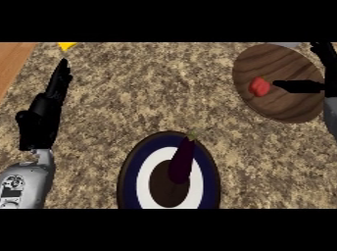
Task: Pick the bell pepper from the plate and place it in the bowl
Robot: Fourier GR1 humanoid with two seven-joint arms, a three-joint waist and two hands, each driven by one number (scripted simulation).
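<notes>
Head view shows the small red bell pepper (259, 86) lying on the round brown wooden plate (291, 105), the right hand (329, 73) just beside it, fingers spread, nothing grasped. The pick is not yet made, and the dark blue, white-ringed bowl (132, 184) holds only a purple eggplant (181, 161); the left hand (54, 90) rests with fingers straight.

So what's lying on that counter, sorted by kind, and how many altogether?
Plates: 1, wooden plate
Bowls: 1, dark blue bowl
Vegetables: 2, red pepper on the plate, eggplant in the bowl
Yellow bit at the far edge, cut off: 1
Total: 5
</notes>
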